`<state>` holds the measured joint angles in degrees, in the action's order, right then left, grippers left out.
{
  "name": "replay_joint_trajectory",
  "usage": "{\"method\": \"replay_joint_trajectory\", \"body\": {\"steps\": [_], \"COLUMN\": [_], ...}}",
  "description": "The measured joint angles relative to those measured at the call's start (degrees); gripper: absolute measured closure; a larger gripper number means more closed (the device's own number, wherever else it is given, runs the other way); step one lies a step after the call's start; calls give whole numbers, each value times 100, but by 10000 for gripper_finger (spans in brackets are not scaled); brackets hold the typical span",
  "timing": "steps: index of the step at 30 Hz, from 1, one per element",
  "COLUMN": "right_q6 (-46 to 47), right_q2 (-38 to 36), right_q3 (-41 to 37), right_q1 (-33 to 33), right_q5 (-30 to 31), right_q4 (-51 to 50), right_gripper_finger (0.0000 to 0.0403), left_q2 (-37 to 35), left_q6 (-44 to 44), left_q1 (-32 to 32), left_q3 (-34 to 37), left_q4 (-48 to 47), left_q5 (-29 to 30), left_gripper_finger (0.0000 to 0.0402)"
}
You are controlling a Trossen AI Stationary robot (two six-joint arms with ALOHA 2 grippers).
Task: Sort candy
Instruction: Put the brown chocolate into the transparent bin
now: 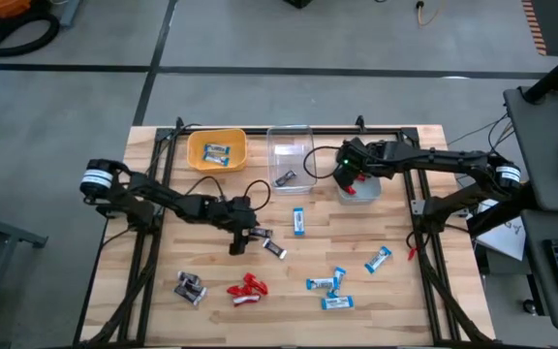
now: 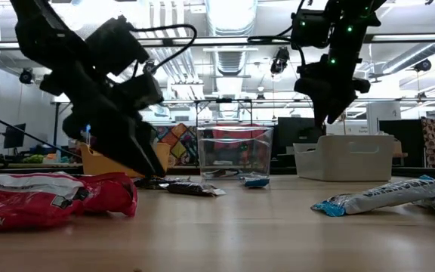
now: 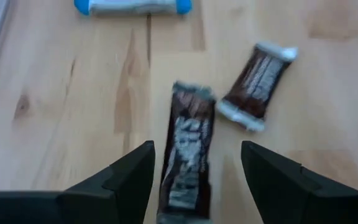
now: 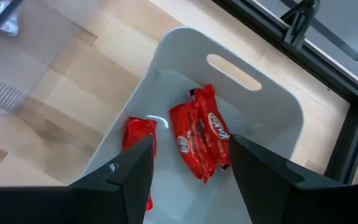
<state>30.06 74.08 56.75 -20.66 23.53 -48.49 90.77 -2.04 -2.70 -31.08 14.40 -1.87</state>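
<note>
White lettering that looks like "KitKat" runs along one red candy wrapper (image 4: 211,132) in the grey bin (image 4: 272,93), too soft to be sure. The dark brown bar (image 3: 186,155) on the desk (image 3: 55,112) carries pale lettering, too blurred to read. Nothing else is legible.

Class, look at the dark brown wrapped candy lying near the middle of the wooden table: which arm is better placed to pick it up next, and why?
Left. The left tool hangs open right over the dark brown wrapped candy bar, fingers either side. The right tool is open above the grey plastic bin holding bright red wrapped candies, far off.
</note>
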Motion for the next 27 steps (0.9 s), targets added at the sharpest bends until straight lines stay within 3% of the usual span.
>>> {"method": "replay_joint_trajectory", "body": {"steps": [9,22,27], "right_q6": [88,164,200], "right_q2": [2,2,2], "right_q3": [0,0,0], "right_q1": [204,255,255], "right_q5": [2,0,-9], "right_q4": [8,50,52], "right_gripper_finger": [202,202,202], "left_q2": [268,276,79], "left_q6": [-53,-57,-52], "left_q1": [0,2,0], "left_q3": [-1,-6,7], "left_q4": [125,155,18], "left_q5": [157,131,44], "left_gripper_finger": [205,353,365]}}
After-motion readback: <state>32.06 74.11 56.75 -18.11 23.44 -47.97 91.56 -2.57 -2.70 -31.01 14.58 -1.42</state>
